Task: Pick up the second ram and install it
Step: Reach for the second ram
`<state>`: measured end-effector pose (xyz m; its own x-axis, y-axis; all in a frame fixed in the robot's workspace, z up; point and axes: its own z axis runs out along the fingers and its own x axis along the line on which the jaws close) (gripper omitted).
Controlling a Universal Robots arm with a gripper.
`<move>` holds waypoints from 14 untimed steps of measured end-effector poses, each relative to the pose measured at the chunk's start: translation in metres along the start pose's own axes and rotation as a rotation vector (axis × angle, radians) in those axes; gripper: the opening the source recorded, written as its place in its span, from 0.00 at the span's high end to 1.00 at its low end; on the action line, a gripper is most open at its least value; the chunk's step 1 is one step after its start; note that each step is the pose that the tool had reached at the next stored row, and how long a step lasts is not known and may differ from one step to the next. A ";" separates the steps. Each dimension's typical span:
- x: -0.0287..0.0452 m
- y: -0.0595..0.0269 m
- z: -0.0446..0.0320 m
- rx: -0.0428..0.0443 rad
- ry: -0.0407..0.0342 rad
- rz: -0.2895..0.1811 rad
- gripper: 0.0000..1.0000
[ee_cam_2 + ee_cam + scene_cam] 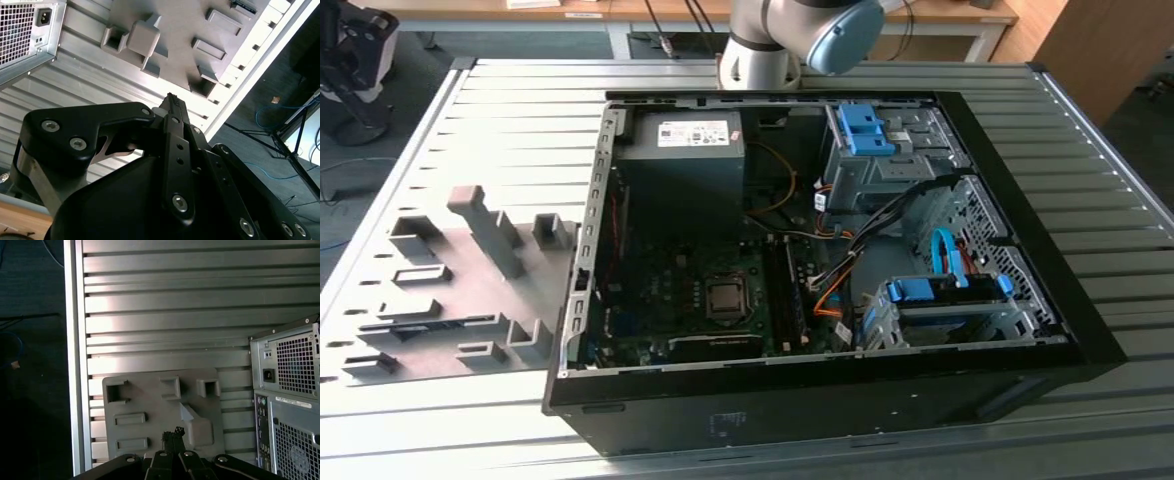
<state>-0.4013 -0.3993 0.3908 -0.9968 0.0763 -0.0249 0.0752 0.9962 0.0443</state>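
Observation:
My gripper (171, 101) hangs above the grey fixture plate (150, 405), its two black fingers pressed together with nothing between them; its tips (172, 434) also show in the first wrist view. On that plate (467, 290), at the exterior view's left, a long dark strip that looks like the second ram (438, 322) lies in a narrow slot. A dark end of it (243, 6) peeks in at the picture's border in the second wrist view. The gripper is apart from it.
The open computer case (1041, 300) takes up the middle of the ribbed metal table (520, 120), with memory slots (783, 290) beside the processor (724, 298). A tall post (483, 228) and several blocks rise from the fixture plate. The arm's base (761, 55) stands behind the case.

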 end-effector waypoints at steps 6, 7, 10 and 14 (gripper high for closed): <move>0.0002 -0.0001 0.0001 -0.0001 -0.0001 0.000 0.90; 0.0003 -0.0007 0.0001 0.0001 0.0000 0.000 0.90; 0.0009 -0.0055 0.0002 0.0000 -0.0001 0.000 0.90; 0.0038 -0.0129 0.0010 0.0004 0.0000 0.000 0.90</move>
<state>-0.4060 -0.4118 0.3892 -0.9968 0.0762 -0.0249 0.0751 0.9962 0.0439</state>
